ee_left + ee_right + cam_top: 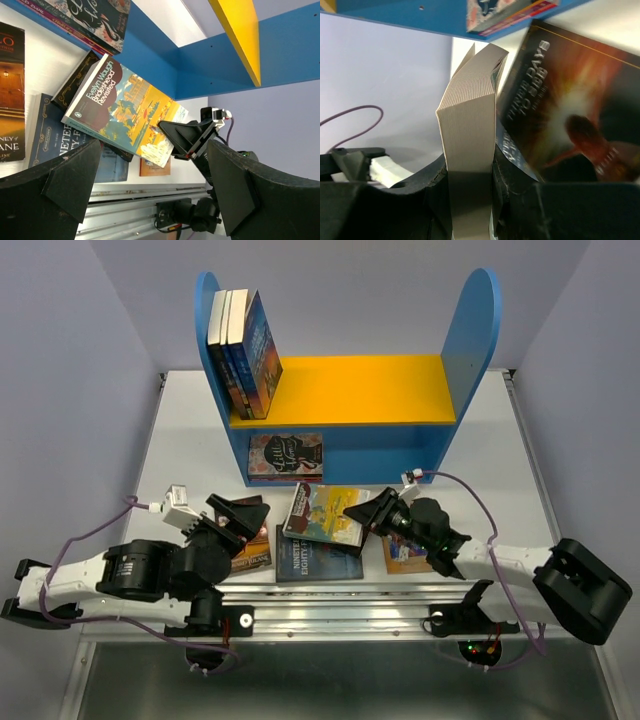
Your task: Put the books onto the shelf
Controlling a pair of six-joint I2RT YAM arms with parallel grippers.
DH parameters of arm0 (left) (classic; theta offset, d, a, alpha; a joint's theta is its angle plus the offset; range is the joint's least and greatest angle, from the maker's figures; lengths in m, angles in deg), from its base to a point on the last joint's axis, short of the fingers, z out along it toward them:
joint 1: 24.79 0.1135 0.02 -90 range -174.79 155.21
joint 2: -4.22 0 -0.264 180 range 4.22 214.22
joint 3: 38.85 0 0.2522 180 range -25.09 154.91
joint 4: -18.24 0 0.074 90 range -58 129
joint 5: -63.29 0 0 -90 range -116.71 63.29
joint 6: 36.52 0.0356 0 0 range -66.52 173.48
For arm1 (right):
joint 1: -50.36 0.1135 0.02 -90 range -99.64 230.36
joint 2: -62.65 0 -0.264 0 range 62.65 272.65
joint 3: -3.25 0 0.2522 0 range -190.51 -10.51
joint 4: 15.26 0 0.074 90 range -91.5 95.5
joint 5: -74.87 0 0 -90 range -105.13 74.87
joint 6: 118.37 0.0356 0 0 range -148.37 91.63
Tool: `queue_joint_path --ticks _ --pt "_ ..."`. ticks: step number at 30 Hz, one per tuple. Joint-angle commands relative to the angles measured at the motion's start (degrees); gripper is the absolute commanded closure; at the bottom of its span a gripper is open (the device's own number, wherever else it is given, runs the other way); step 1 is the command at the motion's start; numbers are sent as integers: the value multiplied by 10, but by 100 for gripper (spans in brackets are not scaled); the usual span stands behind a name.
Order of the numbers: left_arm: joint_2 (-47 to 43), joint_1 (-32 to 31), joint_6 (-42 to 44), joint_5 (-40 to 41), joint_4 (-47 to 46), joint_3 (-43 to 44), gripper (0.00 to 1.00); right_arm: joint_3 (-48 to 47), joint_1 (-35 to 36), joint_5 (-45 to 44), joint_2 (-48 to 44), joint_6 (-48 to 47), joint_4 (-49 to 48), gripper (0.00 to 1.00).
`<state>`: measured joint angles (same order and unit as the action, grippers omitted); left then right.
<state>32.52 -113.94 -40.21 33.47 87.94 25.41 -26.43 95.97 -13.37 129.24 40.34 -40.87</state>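
On the shelf (350, 390), three books (243, 350) stand upright at the left end of the yellow board, and a stack of two books lies flat in the blue lower compartment. My right gripper (366, 514) is shut on the right edge of the yellow-teal book (324, 512), whose page block (470, 130) sits pinched between the fingers (515, 190). That book (120, 107) tilts above a dark blue book (318, 562) and a black book (575, 115). My left gripper (240, 520) is open with nothing between its fingers (70, 180), over a dark brown book (252, 552).
An orange-brown book (405, 556) lies flat under the right arm. A metal rail (340, 592) runs along the table's near edge. The right part of the yellow board (380, 390) holds no books. Purple cables loop beside both arms.
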Motion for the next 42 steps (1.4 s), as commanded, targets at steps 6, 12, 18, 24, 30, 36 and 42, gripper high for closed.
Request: queue_joint_path --ticks 6,12,18,24,30,36,42 --pt "76 12 120 66 -95 28 1 -86 -40 99 105 20 -281 99" --pt "107 213 390 -103 -330 1 1 -129 -68 118 141 10 -272 99" --pt "133 440 473 -336 -443 -37 1 -198 -88 153 204 4 -268 99" --pt "125 464 477 -352 -449 -48 1 -244 -105 167 262 4 -279 99" --pt "88 486 478 -344 -425 -58 1 -288 -111 185 331 18 -307 99" --pt "71 495 476 -334 -399 -62 1 -327 -116 184 373 8 -302 99" --pt "63 498 479 -331 -385 -63 1 -357 -121 188 405 -1 -298 99"
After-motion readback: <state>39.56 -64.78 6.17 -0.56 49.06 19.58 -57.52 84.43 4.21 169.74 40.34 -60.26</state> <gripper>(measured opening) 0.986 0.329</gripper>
